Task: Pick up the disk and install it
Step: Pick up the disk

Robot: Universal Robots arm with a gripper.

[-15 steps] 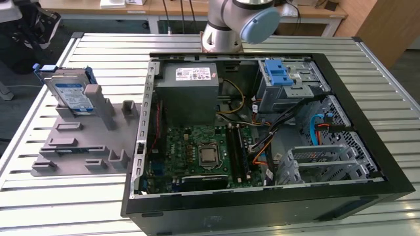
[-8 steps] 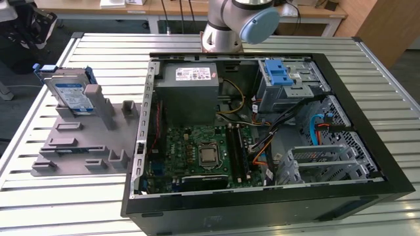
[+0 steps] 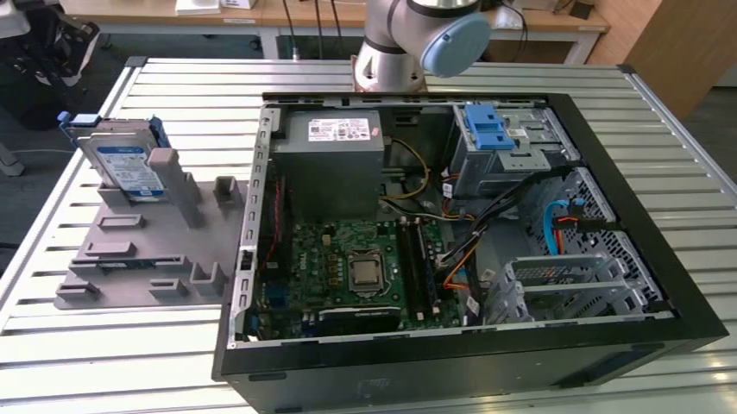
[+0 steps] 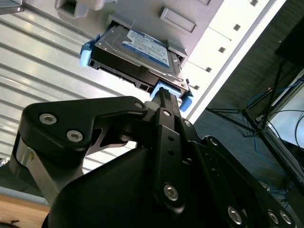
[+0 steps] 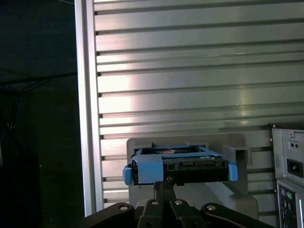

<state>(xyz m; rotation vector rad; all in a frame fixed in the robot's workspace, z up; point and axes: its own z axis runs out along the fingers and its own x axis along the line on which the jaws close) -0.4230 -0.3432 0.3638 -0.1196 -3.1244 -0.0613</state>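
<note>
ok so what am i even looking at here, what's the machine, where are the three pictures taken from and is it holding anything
The machine is a robot arm ending in a black gripper. The exterior view comes from a camera off the arm, looking down on a slatted metal table. The two wrist views come from cameras riding on the arm, so the gripper sits in their foreground. On the table are an open computer case and a grey holder. The disk, silver with a blue frame, stands in that holder. The gripper is shut and holds nothing; in both wrist views it points toward the disk.
</note>
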